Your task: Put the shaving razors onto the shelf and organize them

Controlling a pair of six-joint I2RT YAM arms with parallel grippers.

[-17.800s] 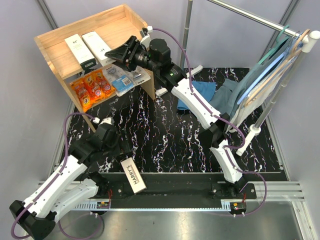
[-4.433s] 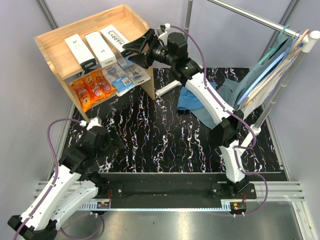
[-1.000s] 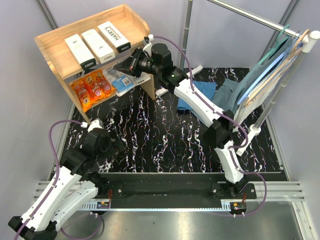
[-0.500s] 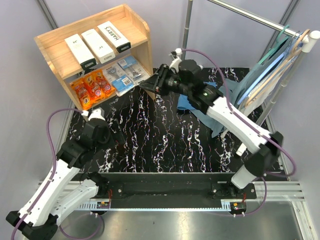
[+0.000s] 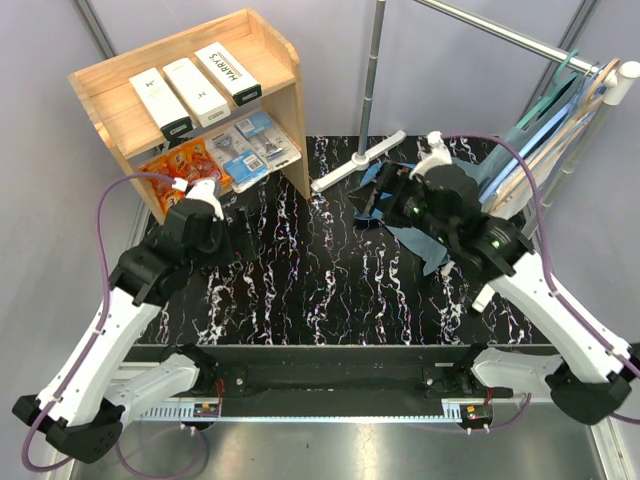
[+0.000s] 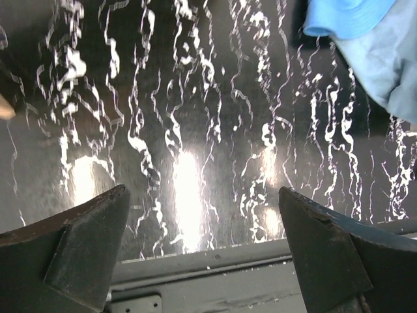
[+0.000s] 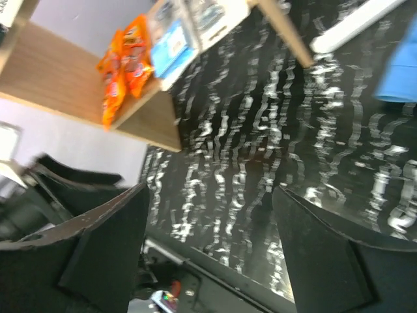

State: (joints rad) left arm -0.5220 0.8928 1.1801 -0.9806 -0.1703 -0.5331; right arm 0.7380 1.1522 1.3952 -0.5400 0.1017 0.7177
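1. Shelf (image 5: 275,45) stood at the far-left corner of the bench (image 5: 320,290).
2. Top level: three white Harry's boxes (image 5: 197,87) lay side by side, all angled the same way, dark ends toward the front.
3. Lower level: orange packs (image 5: 190,158) were on the left and blue-and-clear blister packs (image 5: 250,145) on the right, the two groups right beside each other.
4. Every razor pack in view was on the shelf.
5. Left gripper (image 6: 202,202) hung over bare bench just in front of the shelf, jaws wide apart, nothing between them. The left arm covered the front edge of the orange packs in the top view.
6. Right gripper (image 7: 208,195) was over the bench right of centre, near the blue cloths (image 5: 440,245), jaws apart, nothing held. Its camera faced the shelf's lower level.
7. Blue cloths lay crumpled on the bench by the foot of the clothes rack (image 5: 500,35). More cloths hung on hangers at the rack's right end.
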